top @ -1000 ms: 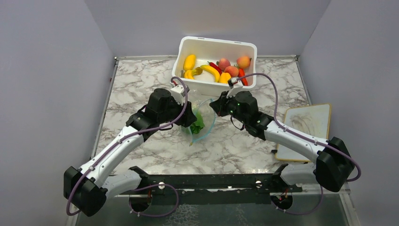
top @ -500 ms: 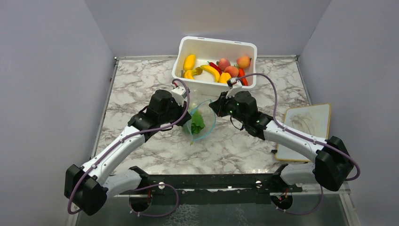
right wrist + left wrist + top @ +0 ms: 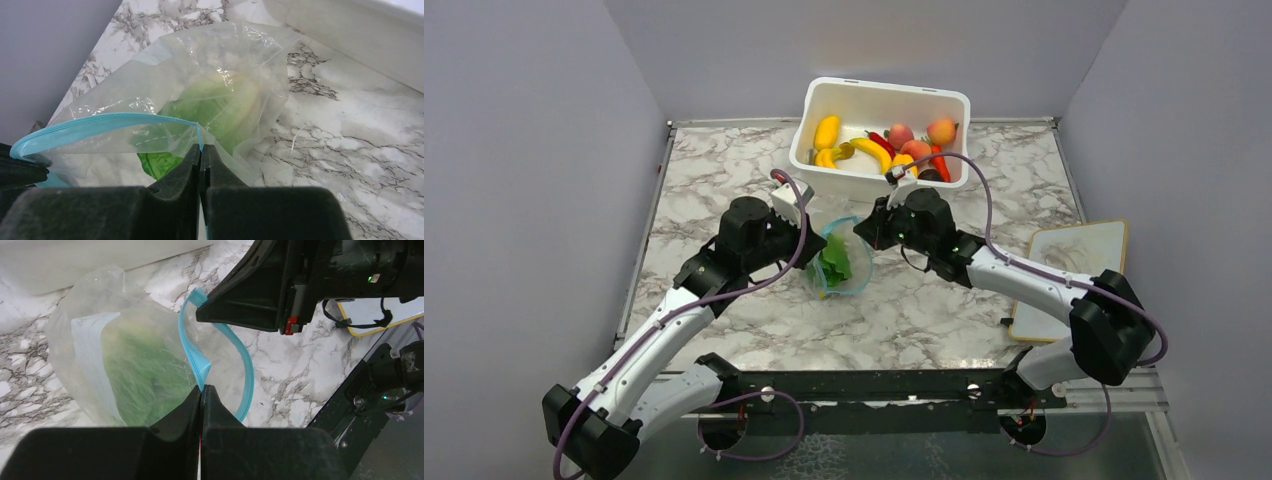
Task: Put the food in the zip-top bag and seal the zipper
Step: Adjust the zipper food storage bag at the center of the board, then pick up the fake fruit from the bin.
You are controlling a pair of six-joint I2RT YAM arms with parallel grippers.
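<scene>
The zip-top bag [image 3: 836, 268] lies on the marble table between my two grippers, with its mouth pulled open into a loop. A green lettuce [image 3: 145, 377] sits inside it, seen through the plastic [image 3: 220, 107]. My left gripper [image 3: 201, 388] is shut on the light-blue zipper [image 3: 197, 360] at the bag's left side. My right gripper [image 3: 201, 147] is shut on the zipper [image 3: 100, 121] at the opposite side. From above, the left gripper [image 3: 809, 262] and the right gripper [image 3: 865, 236] face each other across the bag. More food lies in the white tub: a yellow fruit [image 3: 826, 131] and peaches [image 3: 941, 130].
The white tub [image 3: 824, 95] stands just behind the bag and also holds bananas [image 3: 872, 152] and a red chili [image 3: 937, 160]. A white board with a yellow rim [image 3: 1079, 260] lies at the right edge. Grey walls enclose the table on three sides.
My left gripper has shut on the zipper. The left gripper has risen slightly and the right one has come down slightly, and the bag's mouth now forms a rounder loop.
</scene>
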